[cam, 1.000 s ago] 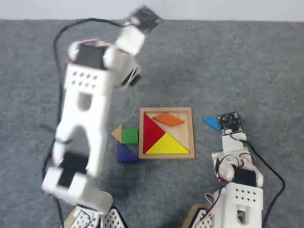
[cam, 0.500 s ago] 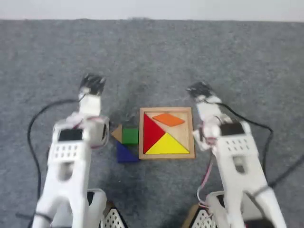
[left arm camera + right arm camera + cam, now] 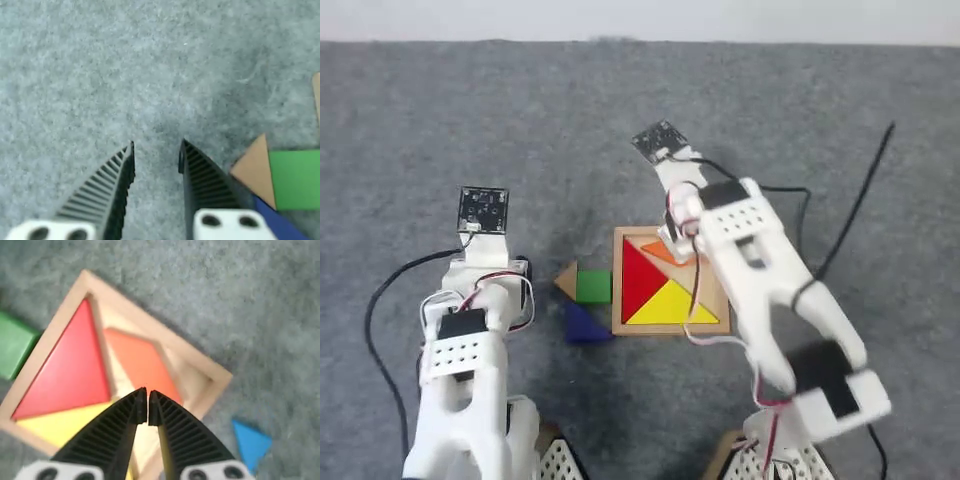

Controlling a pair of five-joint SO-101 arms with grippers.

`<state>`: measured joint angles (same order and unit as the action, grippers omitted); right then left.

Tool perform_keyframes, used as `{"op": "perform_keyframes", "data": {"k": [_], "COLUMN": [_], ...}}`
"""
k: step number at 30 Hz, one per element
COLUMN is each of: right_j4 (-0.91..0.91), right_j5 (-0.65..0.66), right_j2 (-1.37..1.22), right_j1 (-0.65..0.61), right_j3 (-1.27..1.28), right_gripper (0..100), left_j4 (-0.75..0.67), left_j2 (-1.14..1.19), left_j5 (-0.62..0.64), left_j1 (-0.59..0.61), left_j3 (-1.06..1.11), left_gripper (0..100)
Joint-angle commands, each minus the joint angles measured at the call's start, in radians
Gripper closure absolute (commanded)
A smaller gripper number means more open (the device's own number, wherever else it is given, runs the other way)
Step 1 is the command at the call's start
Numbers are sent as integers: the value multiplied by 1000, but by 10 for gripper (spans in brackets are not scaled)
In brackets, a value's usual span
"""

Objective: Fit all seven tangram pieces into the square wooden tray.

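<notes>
Square wooden tray sits mid-surface on the grey felt, and three pieces are in: red triangle on the left, yellow triangle along the near edge, orange parallelogram at the far side, partly under the right arm. The right pincer hovers over the tray, jaws together on nothing, tips over the orange piece's near edge. Outside, the green square is snug against the tray's left rim. The tan triangle touches its left side, and the dark blue triangle lies just nearer. A light blue triangle lies off to the tray's right. The left pincer is low over bare felt left of the tan triangle, jaws apart.
</notes>
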<state>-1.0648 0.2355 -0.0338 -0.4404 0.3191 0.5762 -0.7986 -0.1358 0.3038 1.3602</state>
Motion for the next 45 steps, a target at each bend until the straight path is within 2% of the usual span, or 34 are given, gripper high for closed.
{"op": "perform_keyframes", "data": {"k": [1, 8, 21, 28, 34, 45], "right_j4": [-12, -12, -127, -7, 61, -59], "right_j5": [-23, -23, -21, -14, -21, -21], "right_j2": [-104, -237, -240, -81, 94, -314], "right_j1": [-13, -8, -5, -7, -12, -91], "right_j3": [-160, -215, -184, -9, -63, -440], "right_gripper": [986, 987, 990, 990, 987, 987], "left_j4": [-25, -25, -25, -25, -25, -28], "left_j2": [-31, -31, -31, -31, -31, -31], "left_j5": [12, 12, 12, 12, 12, 9], "left_j1": [6, 6, 6, 6, 6, -26], "left_j3": [-8, -7, -5, -5, -5, 8], "left_gripper": [867, 867, 867, 867, 867, 867]}}
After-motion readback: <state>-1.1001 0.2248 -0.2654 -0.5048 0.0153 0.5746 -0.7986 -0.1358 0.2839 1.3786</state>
